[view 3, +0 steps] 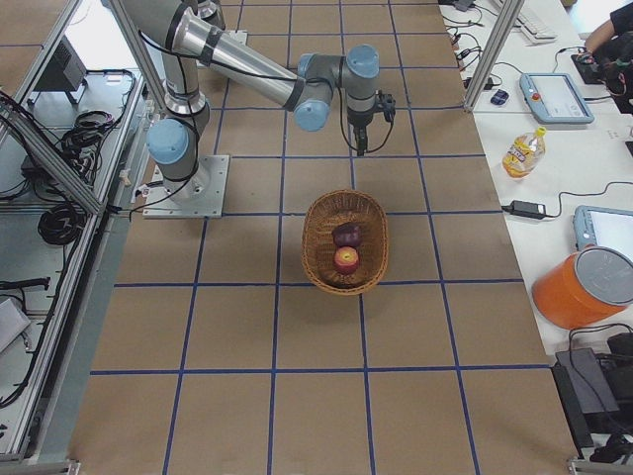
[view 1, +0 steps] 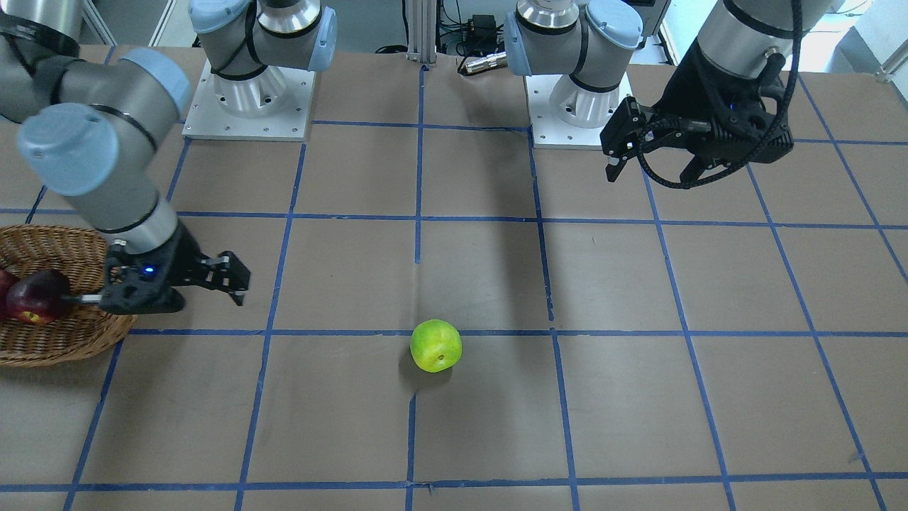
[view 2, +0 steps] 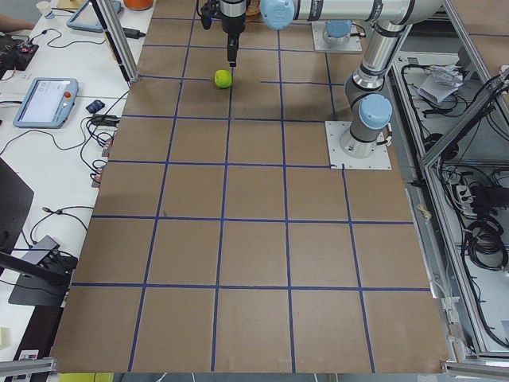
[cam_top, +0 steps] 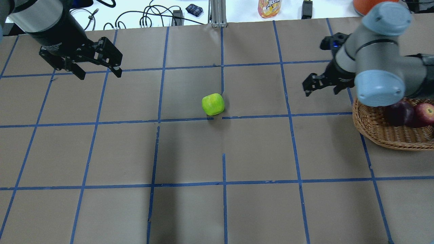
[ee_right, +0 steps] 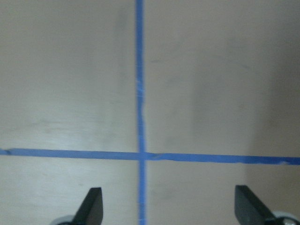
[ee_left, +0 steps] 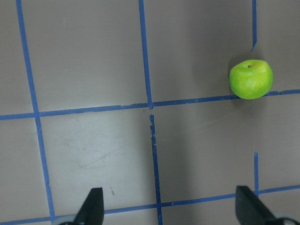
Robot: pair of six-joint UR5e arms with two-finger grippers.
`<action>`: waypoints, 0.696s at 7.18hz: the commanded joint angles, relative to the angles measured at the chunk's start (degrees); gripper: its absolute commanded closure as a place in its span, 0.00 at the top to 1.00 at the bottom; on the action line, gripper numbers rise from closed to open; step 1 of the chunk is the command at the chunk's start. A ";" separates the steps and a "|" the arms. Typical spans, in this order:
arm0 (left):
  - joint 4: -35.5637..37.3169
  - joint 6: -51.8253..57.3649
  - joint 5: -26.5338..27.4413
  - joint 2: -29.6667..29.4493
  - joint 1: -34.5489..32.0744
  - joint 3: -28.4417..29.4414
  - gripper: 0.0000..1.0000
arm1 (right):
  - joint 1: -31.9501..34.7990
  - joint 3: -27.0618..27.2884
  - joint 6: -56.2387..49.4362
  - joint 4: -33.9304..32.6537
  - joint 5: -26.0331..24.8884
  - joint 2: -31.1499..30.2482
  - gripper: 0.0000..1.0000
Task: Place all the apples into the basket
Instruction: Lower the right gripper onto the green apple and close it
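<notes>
Brown paper tabletop with blue tape grid (cam_top: 101,152) is carrying the shallow woven wicker basket (cam_top: 373,132) on its right half, inside the right arm's reach, so that arm is probably doing the drops. Right gripper (cam_top: 320,92) is hovering released and empty just beside the rim, and left gripper (cam_top: 100,73) is hanging spread and empty. Dark maroon apple (cam_top: 400,113) and red apple (cam_top: 425,113) are lying together in the basket, while the bright yellow-green apple (cam_top: 213,104) is sitting alone, well apart from every edge and both claws, so it looks to be the one pending.

Bare table (cam_top: 190,210) surrounds the green apple (cam_top: 213,104) on all sides; a gripper can come to it from above or from any side. The right gripper (cam_top: 321,90) hangs between this apple and the basket (cam_top: 383,139), near the rim. The left gripper (cam_top: 100,74) is well apart.
</notes>
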 commanded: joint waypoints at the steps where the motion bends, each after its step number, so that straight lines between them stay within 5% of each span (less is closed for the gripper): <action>1: -0.43 -3.86 2.43 -0.82 0.21 0.82 1.00 | 14.33 -4.90 21.00 -3.78 0.03 5.63 1.00; 5: -0.52 -8.53 1.47 -3.47 0.30 2.40 1.00 | 25.80 -8.80 26.84 -11.47 0.03 13.20 1.00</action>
